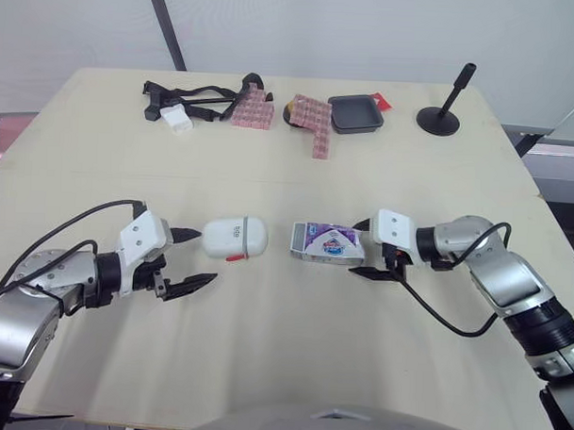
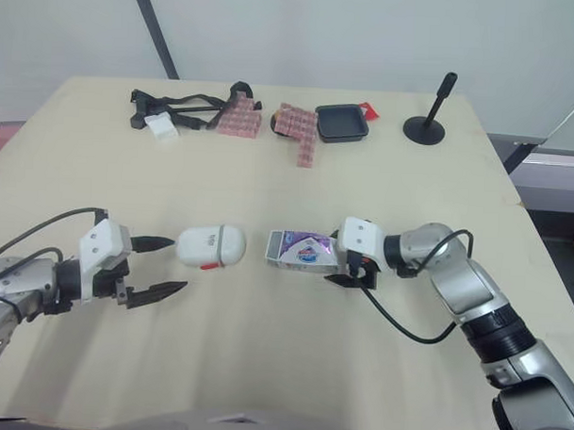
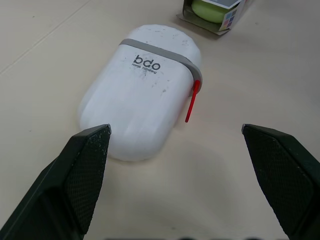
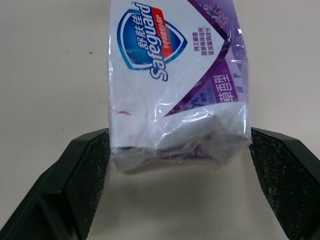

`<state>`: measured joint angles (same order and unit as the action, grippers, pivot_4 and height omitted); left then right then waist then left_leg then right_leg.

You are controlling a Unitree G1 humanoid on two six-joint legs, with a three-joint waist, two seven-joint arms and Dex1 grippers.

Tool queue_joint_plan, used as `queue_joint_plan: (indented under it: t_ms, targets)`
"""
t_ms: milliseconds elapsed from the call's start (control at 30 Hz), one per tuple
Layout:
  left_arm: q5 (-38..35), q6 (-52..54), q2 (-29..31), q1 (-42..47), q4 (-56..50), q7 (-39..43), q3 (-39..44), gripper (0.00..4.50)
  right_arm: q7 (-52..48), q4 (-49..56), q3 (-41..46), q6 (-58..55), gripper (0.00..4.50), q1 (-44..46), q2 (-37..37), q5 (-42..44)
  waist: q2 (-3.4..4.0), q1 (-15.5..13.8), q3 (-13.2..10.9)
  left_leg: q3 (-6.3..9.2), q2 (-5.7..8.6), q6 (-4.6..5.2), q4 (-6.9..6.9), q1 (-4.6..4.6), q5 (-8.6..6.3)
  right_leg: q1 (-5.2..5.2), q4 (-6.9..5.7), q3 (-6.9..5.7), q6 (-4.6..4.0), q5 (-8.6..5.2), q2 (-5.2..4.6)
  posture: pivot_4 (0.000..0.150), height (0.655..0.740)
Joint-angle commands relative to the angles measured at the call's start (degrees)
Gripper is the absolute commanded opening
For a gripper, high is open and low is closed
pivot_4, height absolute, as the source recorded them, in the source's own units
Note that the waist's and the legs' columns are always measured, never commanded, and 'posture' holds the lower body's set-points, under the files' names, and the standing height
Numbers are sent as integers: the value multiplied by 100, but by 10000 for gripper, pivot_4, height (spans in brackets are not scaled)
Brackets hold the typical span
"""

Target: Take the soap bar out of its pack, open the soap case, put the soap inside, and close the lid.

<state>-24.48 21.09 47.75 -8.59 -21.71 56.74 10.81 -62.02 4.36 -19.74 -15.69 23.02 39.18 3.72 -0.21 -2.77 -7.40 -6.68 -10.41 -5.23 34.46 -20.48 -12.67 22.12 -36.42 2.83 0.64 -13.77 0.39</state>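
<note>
The white soap case [image 1: 235, 238] lay shut in the middle of the table [image 1: 263, 356], a grey band around it and a small red tab sticking out on the side toward the near edge. Just beside it, not touching, lay the purple and white soap pack [image 1: 327, 243]. The pack's open end faced the case, and in the left wrist view the pale green soap [image 3: 212, 9] showed inside that end.

The left claw [image 1: 205, 257] hung low over the table at the case's outer end, its two black fingers spread wide and holding nothing. One fingertip [image 3: 92, 145] was just beside the case's rounded end; the other was off toward the near edge.

The right claw [image 1: 357, 248] was also spread wide, straddling the crumpled closed end of the pack. Its fingers were close against both sides, though I could not tell whether they pressed it.

Along the far edge sat black straps [image 1: 192, 97], pink checked pieces [image 1: 253, 110], a black tray [image 1: 356, 114] and a black stand [image 1: 441, 115].
</note>
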Motion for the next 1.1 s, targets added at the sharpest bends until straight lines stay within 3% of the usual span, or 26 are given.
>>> queue_joint_plan:
  t_ms: [33,167,367,733,1100]
  targets:
    - [94,-170,68,-23,-86,0,106,44639,-12,-176,-65,150,45000,131,-58,-163,-2,11,1,0,0,0,1,0,0,0,0,0,0,0,0,1500,7400]
    - [129,-221,55,-35,-54,-7,104,44639,-75,-317,-56,214,45000,206,-108,-182,-2,18,1,0,-1,0,8,1,0,0,-8,1,0,0,0,1500,7400]
    - [147,-280,54,-60,-54,-47,114,45000,-183,-312,-88,280,26571,215,-137,-185,-2,21,1,0,-5,0,21,2,0,0,-19,2,-1,1,0,1500,7400]
    - [212,-324,79,-71,-34,-4,111,45000,-258,-80,-10,253,26571,99,-27,-167,-3,18,2,0,-4,0,22,1,0,0,-20,2,-1,0,0,1500,7400]
    - [234,-368,74,47,21,32,65,45000,-524,1200,665,-376,26571,-165,966,215,-1,-34,0,0,-5,1,19,-9,-1,8,-13,1,0,1,-1,1500,7400]
